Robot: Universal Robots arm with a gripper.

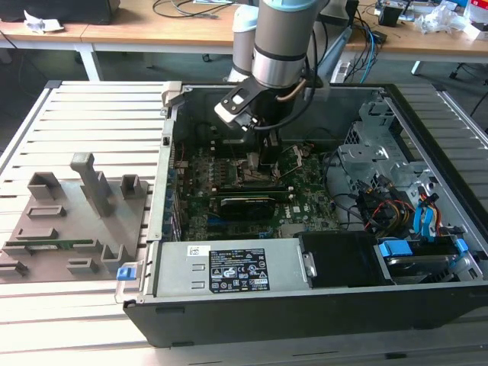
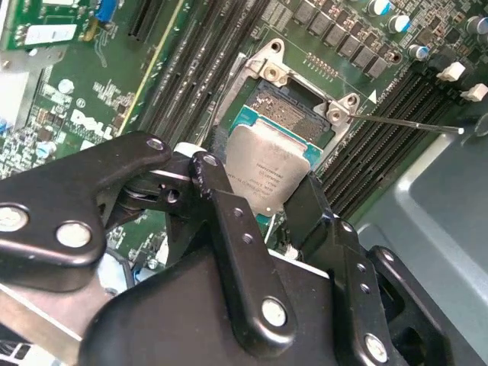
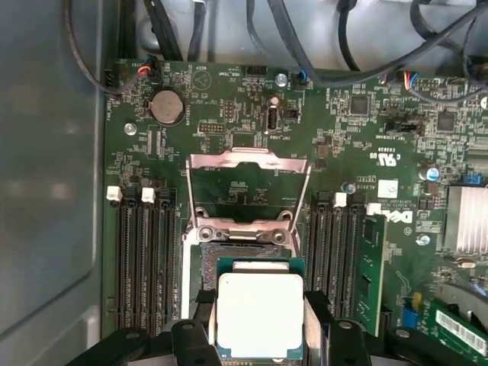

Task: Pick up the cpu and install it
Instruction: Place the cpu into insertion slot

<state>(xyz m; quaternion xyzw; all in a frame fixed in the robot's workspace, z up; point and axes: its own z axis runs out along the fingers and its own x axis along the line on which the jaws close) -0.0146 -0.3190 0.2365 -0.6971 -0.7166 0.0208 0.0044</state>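
The cpu [image 3: 259, 313] is a flat square chip with a silver-grey top and a green edge, and it shows in both wrist views. My gripper [image 3: 259, 305] is shut on it, with a black finger [image 3: 203, 305] on each side. In the second wrist view the cpu [image 2: 267, 164] sits tilted just over the near part of the open motherboard socket [image 2: 293, 107]. The socket's metal frame [image 3: 248, 179] is flipped up. In the exterior view the gripper [image 1: 267, 156] reaches down into the open computer case [image 1: 164, 191] over the motherboard [image 1: 229, 191].
A grey plastic tray [image 1: 69, 221] with slots lies on the slatted table at the exterior view's left. Memory slots [image 3: 145, 259] flank the socket, with one memory stick [image 3: 371, 274] fitted. Cables [image 3: 343, 46], a power supply [image 1: 229, 271] and a drive cage [image 1: 374, 145] crowd the case.
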